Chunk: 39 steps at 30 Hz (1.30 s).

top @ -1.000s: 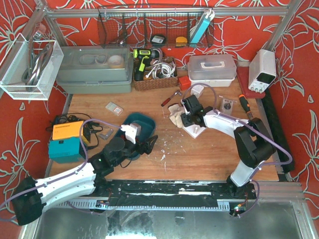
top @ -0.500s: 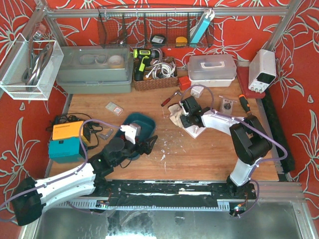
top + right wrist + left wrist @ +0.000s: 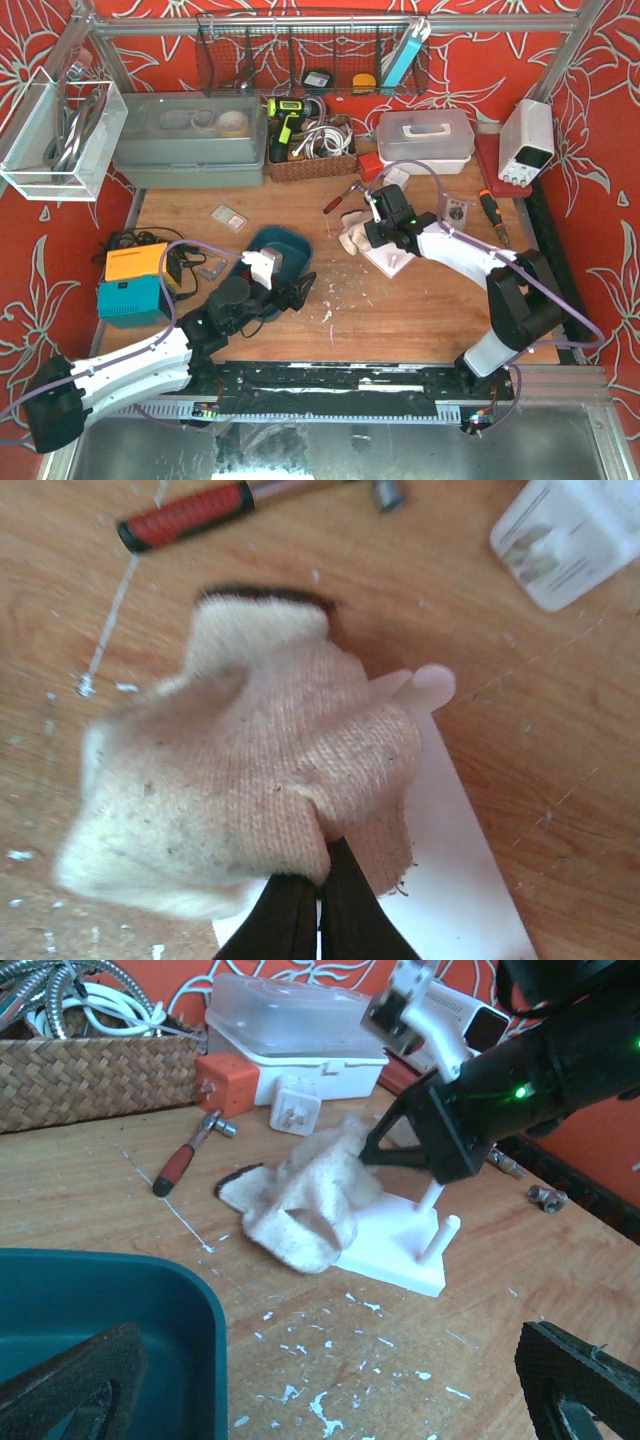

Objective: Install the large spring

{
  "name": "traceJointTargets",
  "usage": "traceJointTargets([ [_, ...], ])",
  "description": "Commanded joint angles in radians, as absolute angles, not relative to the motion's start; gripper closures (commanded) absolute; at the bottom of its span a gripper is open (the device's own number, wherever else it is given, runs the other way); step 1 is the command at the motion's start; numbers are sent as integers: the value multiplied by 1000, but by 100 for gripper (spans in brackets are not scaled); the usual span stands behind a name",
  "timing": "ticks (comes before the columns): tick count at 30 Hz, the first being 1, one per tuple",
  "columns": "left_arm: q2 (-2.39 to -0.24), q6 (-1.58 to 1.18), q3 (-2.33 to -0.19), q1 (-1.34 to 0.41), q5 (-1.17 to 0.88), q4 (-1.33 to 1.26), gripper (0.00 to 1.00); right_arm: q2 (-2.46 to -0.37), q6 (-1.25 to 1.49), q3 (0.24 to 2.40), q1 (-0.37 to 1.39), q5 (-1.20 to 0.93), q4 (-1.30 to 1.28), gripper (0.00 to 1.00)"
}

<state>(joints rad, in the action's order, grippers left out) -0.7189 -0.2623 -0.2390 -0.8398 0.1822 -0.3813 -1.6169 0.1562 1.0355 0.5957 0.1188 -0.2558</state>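
Right fingers point(image 3: 288, 920) pinch one glove point(image 3: 250, 770) — left fingers point(image 3: 70, 1380) spread wide, empty; two pegs point(image 3: 445, 1236).

Left arm point(image 3: 130, 365) lies low, stretched from its base at the bottom left up and right toward table centre, white forearm link, black wrist. Left gripper point(image 3: 293, 290) points up-right, jaws spread wide: the wrist view catches its fingers point(image 3: 585, 1385) only at the two bottom corners, nothing between them. Right arm point(image 3: 470, 255) rises from its base at the lower right, elbow bent out to the right, forearm reaching back left. Right gripper point(image 3: 320, 895) angles downward, fingertips pressed together (no gap seen), pinching a fold of knit glove point(image 3: 250, 770). Green light lit on the right wrist.
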Motion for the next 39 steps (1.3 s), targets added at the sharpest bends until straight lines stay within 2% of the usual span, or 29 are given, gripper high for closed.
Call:
traceJointTargets([
  [1,-706,-262,-227,-847,193,-397,0,-1532,186,1056,598,102,-287,100],
  [8,-711,-261,-227,-848,202,-396,0,-1398,217,1075,595,100,-281,100],
  [13,-718,-261,-232,-847,201,-393,0,-1313,228,1088,572,205,-281,100],
  [20,-719,-268,-232,-848,202,-392,0,-1256,309,1031,400,179,-182,100],
  [25,-723,-272,-235,-847,204,-392,0,-1315,313,1050,314,187,-170,100],
  [39,-774,-275,-254,-847,201,-387,0,-1640,337,1153,192,226,-102,100],
])
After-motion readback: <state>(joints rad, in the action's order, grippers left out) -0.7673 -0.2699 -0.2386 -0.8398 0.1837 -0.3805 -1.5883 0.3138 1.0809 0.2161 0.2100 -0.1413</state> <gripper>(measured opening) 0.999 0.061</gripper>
